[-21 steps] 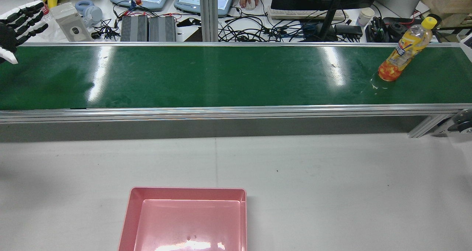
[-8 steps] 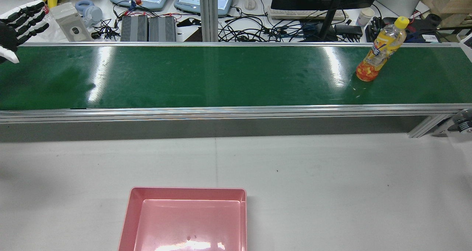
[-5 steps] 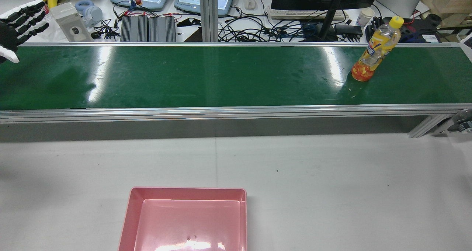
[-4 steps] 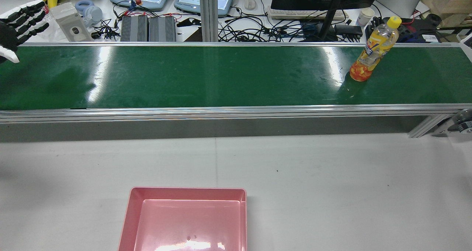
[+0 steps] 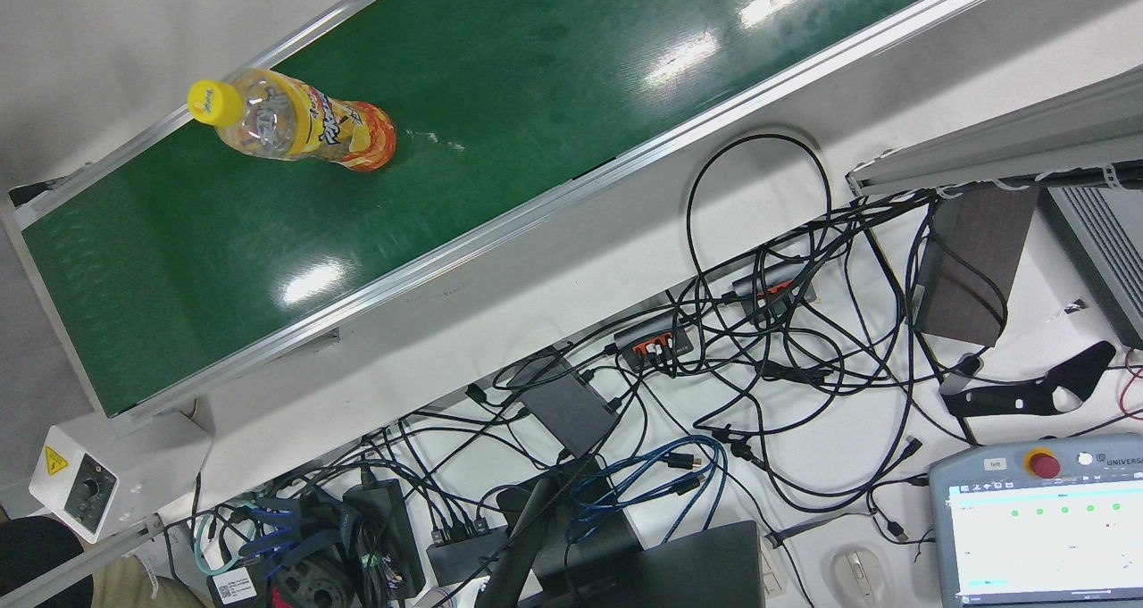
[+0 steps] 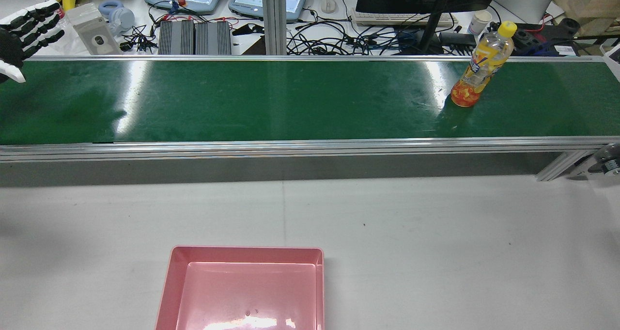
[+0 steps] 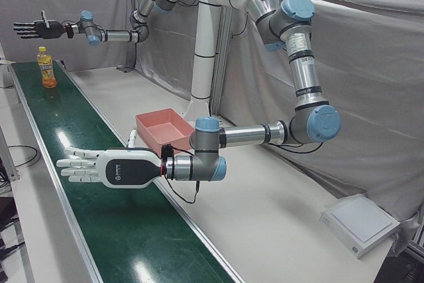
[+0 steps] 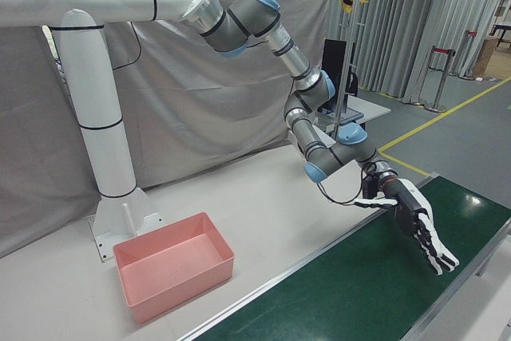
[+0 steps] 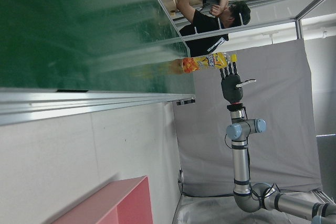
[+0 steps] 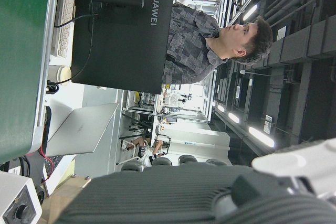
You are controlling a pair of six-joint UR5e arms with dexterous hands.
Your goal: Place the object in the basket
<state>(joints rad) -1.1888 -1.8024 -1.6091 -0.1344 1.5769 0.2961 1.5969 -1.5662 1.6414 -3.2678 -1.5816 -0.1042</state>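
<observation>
One clear plastic bottle of orange drink with a yellow cap [image 6: 479, 66] has ridden leftward along the green belt [image 6: 290, 102], nearing the empty, spread-fingered left hand [image 6: 22, 29], not the right hand [image 7: 40, 29], pink basket [image 6: 242, 291] unfilled.

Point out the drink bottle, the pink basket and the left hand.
drink bottle [image 6: 476, 71]: rear view, on its label.
pink basket [image 6: 244, 254]: rear view, on its far rim.
left hand [image 7: 112, 168]: left-front view, on its white back.
</observation>
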